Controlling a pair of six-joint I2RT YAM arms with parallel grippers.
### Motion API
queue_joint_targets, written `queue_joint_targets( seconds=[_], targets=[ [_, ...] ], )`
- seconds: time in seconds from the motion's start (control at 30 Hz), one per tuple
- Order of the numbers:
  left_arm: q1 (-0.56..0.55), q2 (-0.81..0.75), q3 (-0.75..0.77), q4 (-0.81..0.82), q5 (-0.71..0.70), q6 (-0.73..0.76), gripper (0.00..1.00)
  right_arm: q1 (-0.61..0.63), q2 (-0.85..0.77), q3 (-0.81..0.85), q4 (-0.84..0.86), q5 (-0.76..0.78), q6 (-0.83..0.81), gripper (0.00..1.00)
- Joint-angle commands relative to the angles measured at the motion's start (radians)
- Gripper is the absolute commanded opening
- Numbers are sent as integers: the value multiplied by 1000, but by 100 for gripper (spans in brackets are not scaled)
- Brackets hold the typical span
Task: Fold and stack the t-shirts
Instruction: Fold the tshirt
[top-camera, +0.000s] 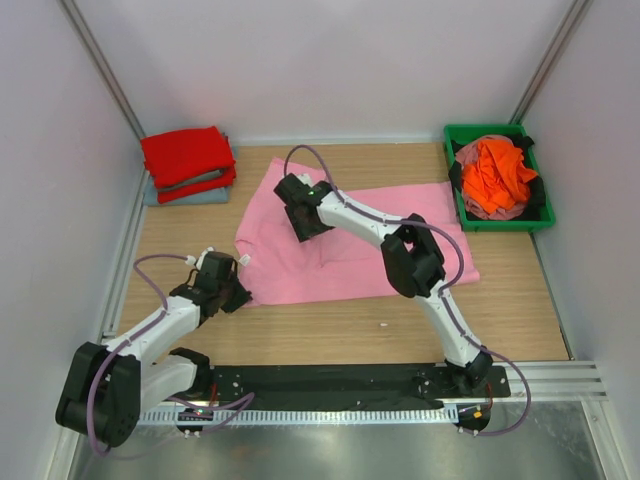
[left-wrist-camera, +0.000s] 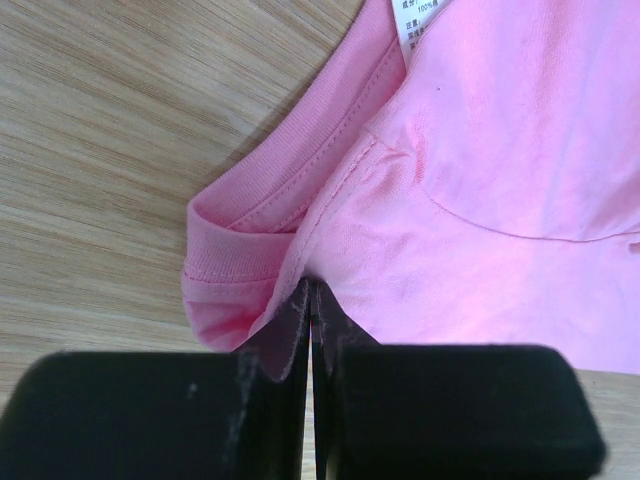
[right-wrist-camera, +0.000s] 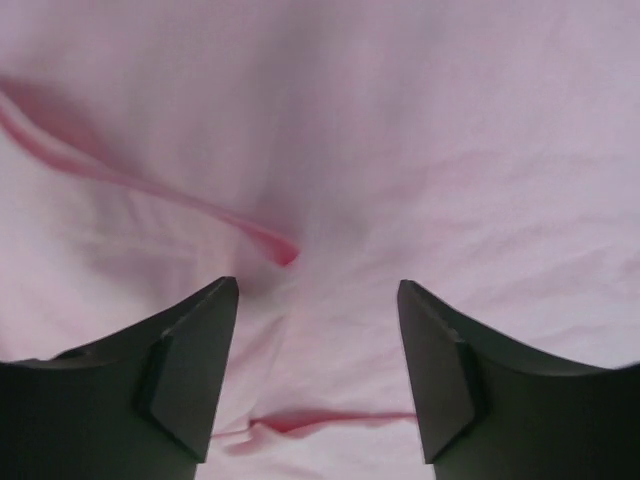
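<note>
A light pink t-shirt (top-camera: 350, 235) lies spread flat across the middle of the table. My left gripper (top-camera: 238, 290) is at its near left corner, shut on a fold of pink fabric beside the collar (left-wrist-camera: 300, 170), with the cloth pinched between the jaws (left-wrist-camera: 312, 290). My right gripper (top-camera: 308, 228) hovers low over the shirt's left half, open (right-wrist-camera: 318, 300), with only wrinkled pink cloth (right-wrist-camera: 330, 150) below it. A folded red t-shirt (top-camera: 188, 158) rests on a folded grey-blue one (top-camera: 195, 196) at the back left. An orange t-shirt (top-camera: 497, 175) is bunched in the bin.
The green plastic bin (top-camera: 500, 130) stands at the back right and holds more dull pink cloth under the orange shirt. White walls close the table on three sides. Bare wood (top-camera: 350, 325) shows between the pink shirt and the arm bases.
</note>
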Motion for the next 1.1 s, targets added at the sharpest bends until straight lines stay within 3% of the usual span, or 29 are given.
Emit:
queue_joint_targets(
  seconds=[0.0, 0.1, 0.17, 0.2, 0.23, 0.27, 0.37, 0.53, 0.73, 0.93, 1.07],
  targets=[
    [-4, 19, -15, -75, -33, 8, 0, -44, 14, 78, 5, -2, -15, 74],
    [-4, -3, -2, -110, -35, 17, 0, -73, -8, 99, 5, 17, -24, 83],
    [-4, -47, 11, -136, -38, 26, 5, -88, -38, 81, 5, 27, -24, 83],
    [-4, -68, 26, -168, -37, 28, 25, -96, -86, 63, 10, 31, -15, 83],
    [-4, -90, 35, -182, -35, 33, 38, -111, -113, 8, 16, 26, -7, 84],
    [-4, -146, 55, -198, -37, 40, 59, -119, -155, -31, 28, 20, 0, 84],
    [-4, -223, 89, -274, -63, 43, 73, -156, -342, -241, 102, -26, 49, 84],
    [-6, -289, 86, -297, -63, 10, 75, -271, -667, -662, 197, -117, 201, 87],
    [-13, -250, 77, -328, -116, -29, 73, -539, -1031, -1057, 243, -271, 292, 96],
    [-13, -231, 40, -308, -107, -50, 73, -811, -1233, -1293, 258, -443, 347, 96],
    [-13, -254, 9, -255, -116, -44, 72, -971, -1313, -1379, 274, -459, 353, 96]
  ],
)
